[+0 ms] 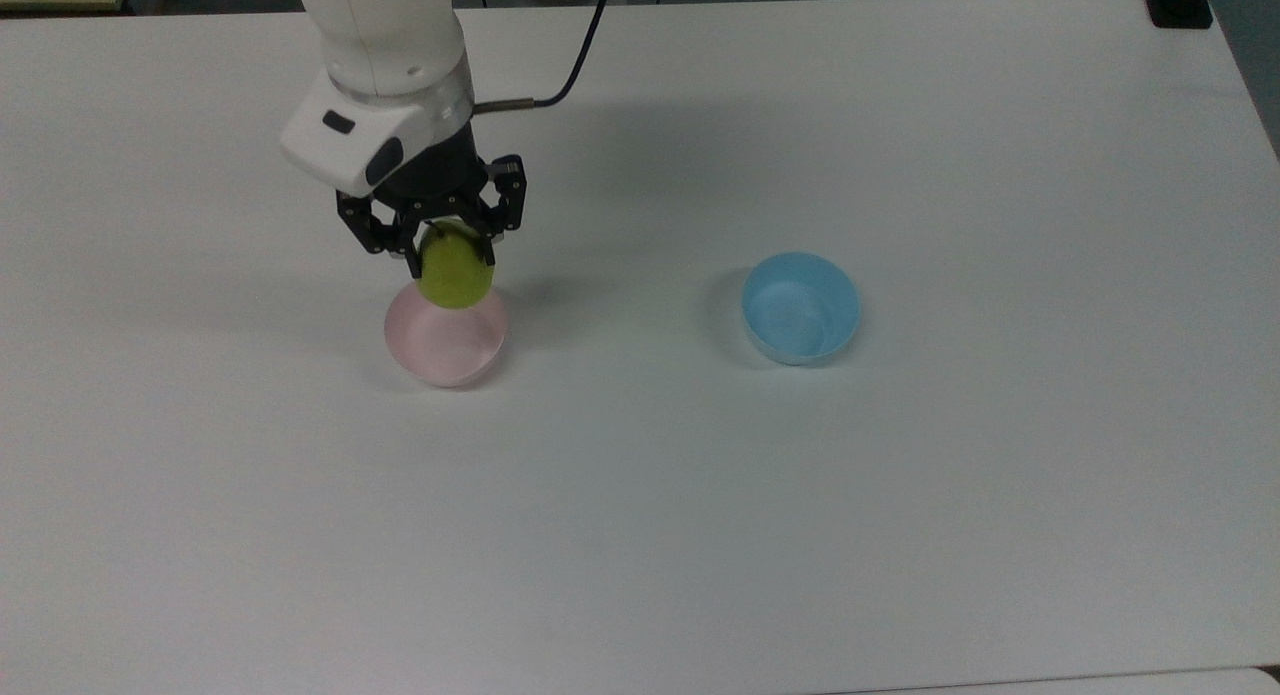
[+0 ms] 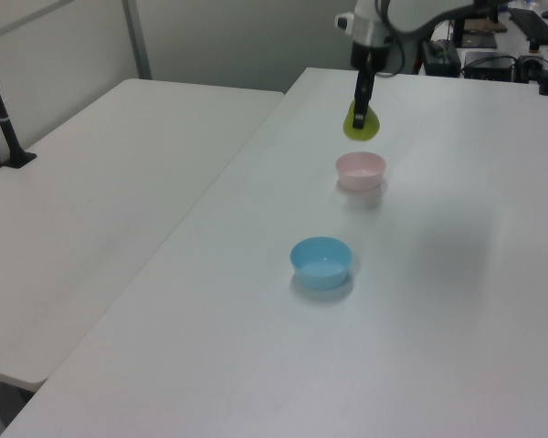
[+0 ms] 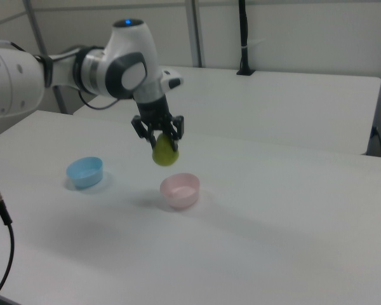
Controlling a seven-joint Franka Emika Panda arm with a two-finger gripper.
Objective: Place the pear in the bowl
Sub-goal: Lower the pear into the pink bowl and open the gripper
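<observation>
My gripper (image 1: 452, 251) (image 2: 359, 113) (image 3: 163, 141) is shut on the yellow-green pear (image 1: 455, 274) (image 2: 362, 127) (image 3: 166, 153), which hangs stem up between the black fingers. The pale pink bowl (image 1: 446, 339) (image 2: 361, 171) (image 3: 180, 189) stands on the white table just below it. In the top view the pear overlaps the bowl's far rim. In the right view the pear hangs a little above the bowl and slightly toward the right view's left. Nothing lies in the bowl.
A light blue bowl (image 1: 801, 307) (image 2: 321, 262) (image 3: 85, 171) stands on the same white table (image 1: 900, 525), well apart from the pink one. A second white table (image 2: 91, 210) adjoins it. A black post (image 3: 243, 38) stands on the far table.
</observation>
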